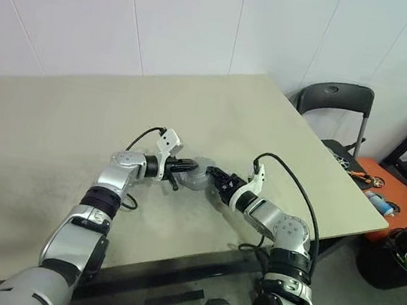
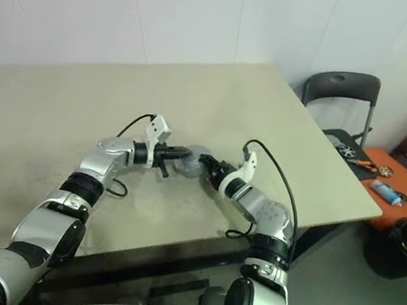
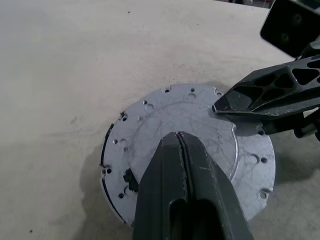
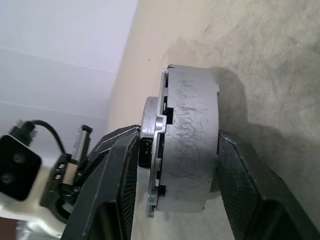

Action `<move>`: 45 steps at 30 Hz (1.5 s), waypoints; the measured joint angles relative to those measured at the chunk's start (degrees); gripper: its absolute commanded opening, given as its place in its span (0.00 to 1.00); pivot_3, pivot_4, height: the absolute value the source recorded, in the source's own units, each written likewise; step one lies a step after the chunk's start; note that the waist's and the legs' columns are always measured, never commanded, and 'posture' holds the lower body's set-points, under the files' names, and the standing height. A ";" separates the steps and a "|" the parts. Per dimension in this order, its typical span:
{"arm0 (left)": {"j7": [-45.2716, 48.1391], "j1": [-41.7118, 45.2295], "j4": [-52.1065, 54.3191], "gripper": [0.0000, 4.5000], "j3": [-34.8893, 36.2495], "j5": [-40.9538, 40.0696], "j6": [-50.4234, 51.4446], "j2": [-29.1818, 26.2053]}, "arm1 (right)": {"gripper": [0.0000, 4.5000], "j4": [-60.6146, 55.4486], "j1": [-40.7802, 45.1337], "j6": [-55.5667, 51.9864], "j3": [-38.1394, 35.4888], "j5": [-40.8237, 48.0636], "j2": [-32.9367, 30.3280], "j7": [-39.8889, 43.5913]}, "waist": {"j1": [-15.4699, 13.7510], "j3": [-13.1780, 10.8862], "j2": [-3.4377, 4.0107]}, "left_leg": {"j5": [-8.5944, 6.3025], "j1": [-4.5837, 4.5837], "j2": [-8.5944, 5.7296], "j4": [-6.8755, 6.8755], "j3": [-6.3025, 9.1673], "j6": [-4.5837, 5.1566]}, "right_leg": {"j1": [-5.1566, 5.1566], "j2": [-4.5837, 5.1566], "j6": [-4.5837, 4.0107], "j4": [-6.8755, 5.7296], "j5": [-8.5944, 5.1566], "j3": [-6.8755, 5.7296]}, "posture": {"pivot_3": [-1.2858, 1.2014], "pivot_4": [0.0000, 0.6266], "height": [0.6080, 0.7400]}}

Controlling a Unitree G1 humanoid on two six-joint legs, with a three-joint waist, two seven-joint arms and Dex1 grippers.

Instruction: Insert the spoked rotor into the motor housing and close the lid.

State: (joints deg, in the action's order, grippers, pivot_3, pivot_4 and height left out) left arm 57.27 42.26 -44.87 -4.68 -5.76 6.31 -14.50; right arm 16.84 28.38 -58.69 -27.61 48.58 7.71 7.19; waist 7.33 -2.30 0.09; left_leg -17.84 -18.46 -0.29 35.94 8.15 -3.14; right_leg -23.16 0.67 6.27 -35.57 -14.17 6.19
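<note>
While lidded, one motor housing (image 4: pixel 192 150)

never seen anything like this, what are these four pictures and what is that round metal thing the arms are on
It is a humanoid robot with two arms, each ending in a gripper of two black fingers. The two wide pictures come from cameras in its head, looking down over a beige table. The two close pictures come from cameras on its wrists.

The round part is a motor housing with its flat grey lid on it. The right gripper has a finger on each side of the housing, gripping top and bottom. The left gripper, its fingers shut together, rests on the lid. A dark chair stands beyond the table.
</note>
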 measured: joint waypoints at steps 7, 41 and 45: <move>-0.03 -0.18 0.97 0.00 0.03 0.00 0.84 -0.19 | 0.44 0.25 0.30 -0.11 -0.14 0.08 0.03 0.06 | 0.06 -0.01 0.01 | 0.00 0.02 0.02 -0.22 -0.01 0.00 | -0.11 -0.02 -0.01 0.01 0.00 0.01 | 0.52 0.00 1.00; 0.13 -1.35 2.08 0.00 0.25 -0.04 0.95 -0.09 | 0.31 -4.47 -1.57 -4.57 -2.18 5.34 -2.41 -4.54 | -1.92 -0.11 0.17 | 0.00 -0.10 0.00 -0.28 -0.03 0.00 | -0.08 0.03 -0.03 0.26 -0.02 0.00 | 0.52 0.00 1.00; 0.16 -1.35 2.07 0.00 0.37 -0.04 1.09 -0.10 | 0.31 -4.46 -1.53 -4.28 -2.09 5.44 -2.43 -4.86 | -1.92 -0.11 0.17 | 0.00 -0.10 0.00 -0.28 -0.03 0.00 | -0.08 0.03 -0.03 0.26 -0.02 0.00 | 0.52 0.00 1.00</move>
State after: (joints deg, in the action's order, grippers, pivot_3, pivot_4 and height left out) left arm 57.43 40.91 -42.79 -4.30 -5.80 7.40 -14.60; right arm 12.38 26.85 -62.96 -29.70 54.02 5.29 2.33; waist 5.41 -2.41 0.27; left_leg -17.84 -18.56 -0.28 35.65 8.12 -3.14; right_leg -23.23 0.70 6.24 -35.31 -14.19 6.19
